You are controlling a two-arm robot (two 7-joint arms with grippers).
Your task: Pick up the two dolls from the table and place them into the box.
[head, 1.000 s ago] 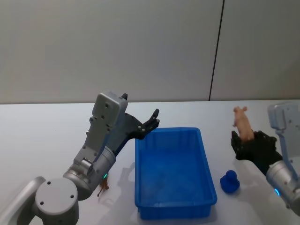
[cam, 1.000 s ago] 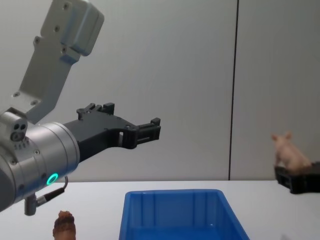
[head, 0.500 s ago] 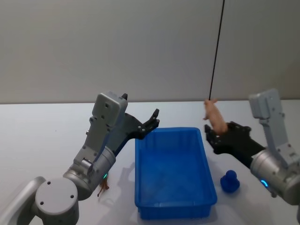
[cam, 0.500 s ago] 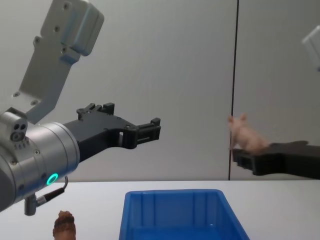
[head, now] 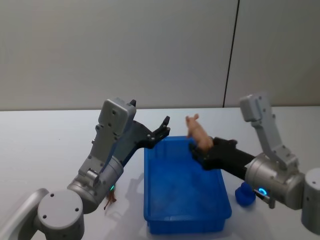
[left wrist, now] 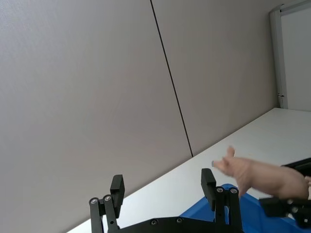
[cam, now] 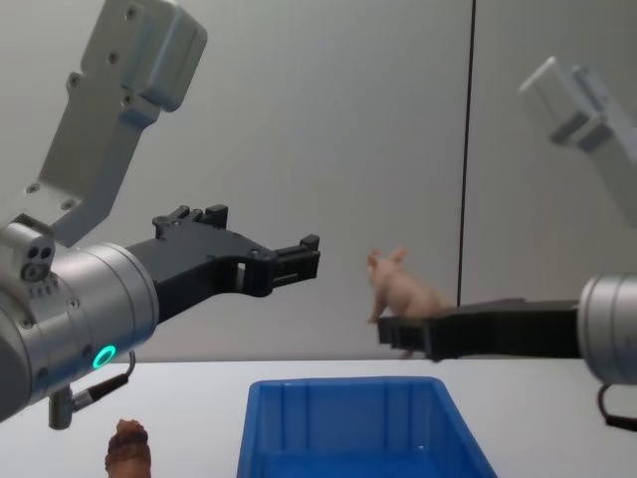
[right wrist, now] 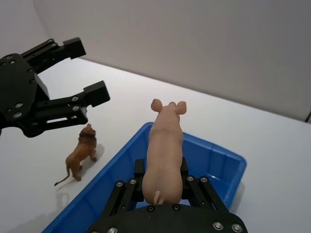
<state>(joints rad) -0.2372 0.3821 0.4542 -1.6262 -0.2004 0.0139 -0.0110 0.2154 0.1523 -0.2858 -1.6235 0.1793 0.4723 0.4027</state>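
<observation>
My right gripper (head: 199, 149) is shut on the pale pink pig doll (head: 198, 132), holding it upright in the air over the far right part of the blue box (head: 187, 218). The right wrist view shows the pig (right wrist: 165, 145) clamped between the fingers above the box (right wrist: 214, 160). My left gripper (head: 162, 129) hangs open and empty above the box's far left corner. A reddish-brown lion doll (right wrist: 82, 150) stands on the white table (head: 45, 150) left of the box, half hidden behind my left arm in the head view. A round blue doll (head: 245, 194) sits on the table right of the box.
The box's floor is bare. A grey wall with a dark vertical seam (head: 230, 55) stands behind the table. Open tabletop lies to the far left and behind the box.
My right gripper has carried the pig leftward from the right side of the table to over the box. The left arm has not moved.
</observation>
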